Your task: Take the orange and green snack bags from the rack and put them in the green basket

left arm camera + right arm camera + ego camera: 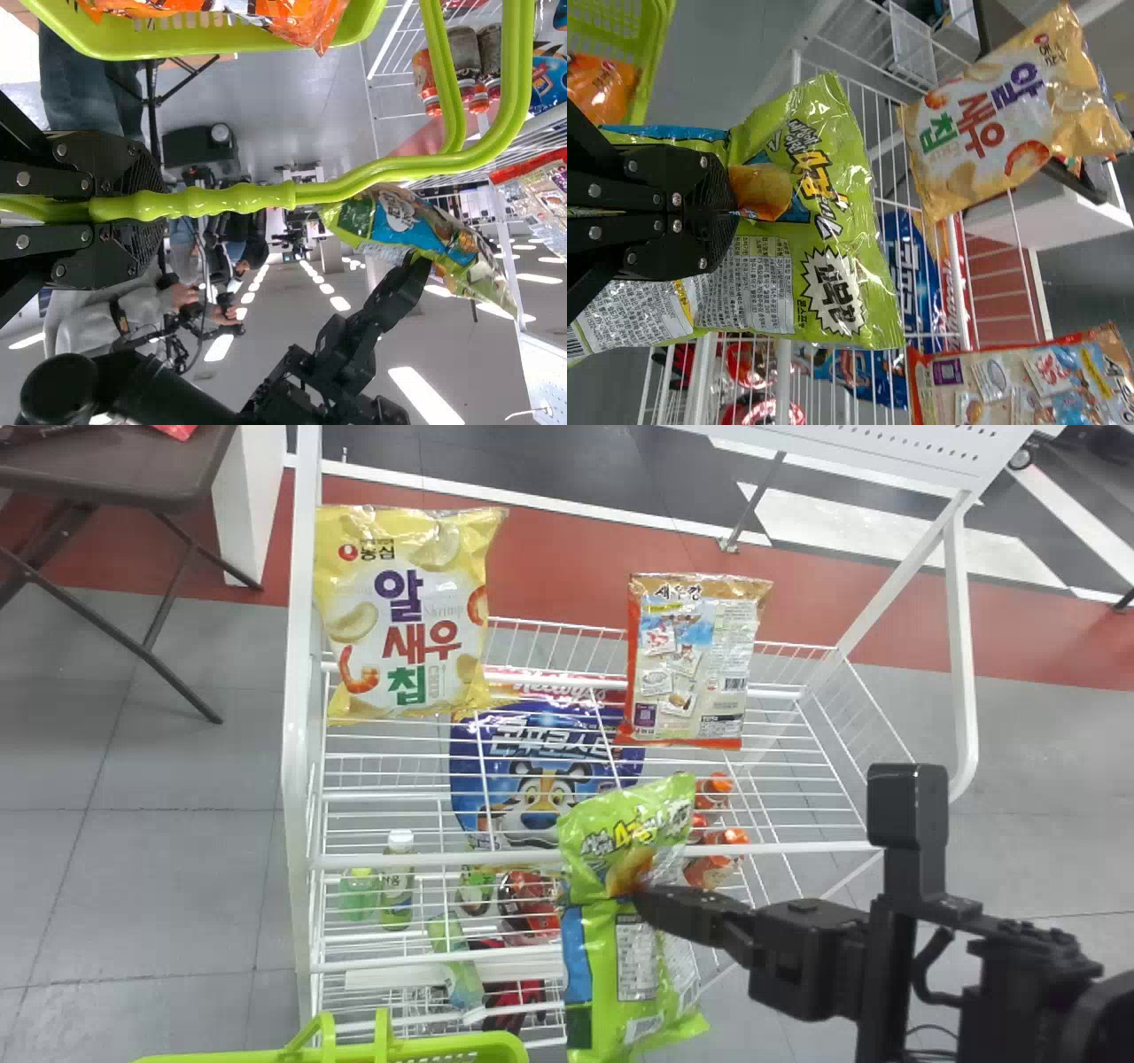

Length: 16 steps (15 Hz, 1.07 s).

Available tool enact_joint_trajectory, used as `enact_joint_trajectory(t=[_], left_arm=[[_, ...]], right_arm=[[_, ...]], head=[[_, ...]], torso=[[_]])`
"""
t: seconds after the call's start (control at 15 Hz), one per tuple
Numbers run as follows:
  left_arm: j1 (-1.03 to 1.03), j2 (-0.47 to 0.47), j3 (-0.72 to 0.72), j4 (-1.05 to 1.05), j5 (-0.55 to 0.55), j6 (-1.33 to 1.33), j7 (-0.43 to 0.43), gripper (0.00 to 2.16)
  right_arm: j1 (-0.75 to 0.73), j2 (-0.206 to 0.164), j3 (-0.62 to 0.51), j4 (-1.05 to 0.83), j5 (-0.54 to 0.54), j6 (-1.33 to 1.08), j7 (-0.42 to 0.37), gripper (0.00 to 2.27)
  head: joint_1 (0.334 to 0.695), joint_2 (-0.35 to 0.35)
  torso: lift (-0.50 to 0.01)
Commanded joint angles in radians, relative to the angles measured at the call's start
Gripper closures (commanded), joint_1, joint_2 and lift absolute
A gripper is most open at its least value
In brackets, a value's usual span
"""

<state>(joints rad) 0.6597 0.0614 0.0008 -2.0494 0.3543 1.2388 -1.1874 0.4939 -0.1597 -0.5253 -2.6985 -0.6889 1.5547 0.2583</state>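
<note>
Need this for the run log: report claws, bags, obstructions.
Left claw shut on handle of basket. Right claw gripping green bag, outside basket. Orange bag inside. Raised handle might hinder the drop.

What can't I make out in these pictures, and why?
Most of the green basket: head view, cut off by the bottom edge.
How many orange bags it holds: left wrist view, cut off by the top edge.
Part of the green bag: right wrist view, behind the right gripper.
The orange-capped bottles' full shapes: head view, behind rack bars and the green bag.
</note>
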Motion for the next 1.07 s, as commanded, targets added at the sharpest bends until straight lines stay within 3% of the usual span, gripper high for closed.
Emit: enact_joint_trajectory(t=[0.0, 0.4, 0.73, 1.0], left_arm=[[0.000, 0.001, 0.001, 0.000, 0.000, 0.000, 0.002, 2.15], [-0.008, 0.000, -0.001, 0.000, 0.002, 0.000, 0.006, 2.15], [-0.009, 0.000, 0.001, 0.003, 0.005, 0.000, 0.008, 2.15], [-0.011, -0.002, -0.007, 0.003, 0.005, -0.003, 0.011, 2.15]], right_arm=[[0.022, -0.003, 0.025, 0.003, -0.006, 0.017, 0.013, 2.25], [0.103, -0.037, 0.113, 0.032, -0.020, 0.017, 0.062, 2.25], [0.153, -0.106, 0.195, 0.124, -0.021, 0.017, 0.070, 2.25], [0.164, -0.121, 0.303, 0.216, -0.021, 0.017, 0.071, 2.25]], head=[[0.695, -0.350], [0.695, -0.350], [0.695, -0.350], [0.695, -0.350]], torso=[[0.000], [0.000], [0.000], [0.000]])
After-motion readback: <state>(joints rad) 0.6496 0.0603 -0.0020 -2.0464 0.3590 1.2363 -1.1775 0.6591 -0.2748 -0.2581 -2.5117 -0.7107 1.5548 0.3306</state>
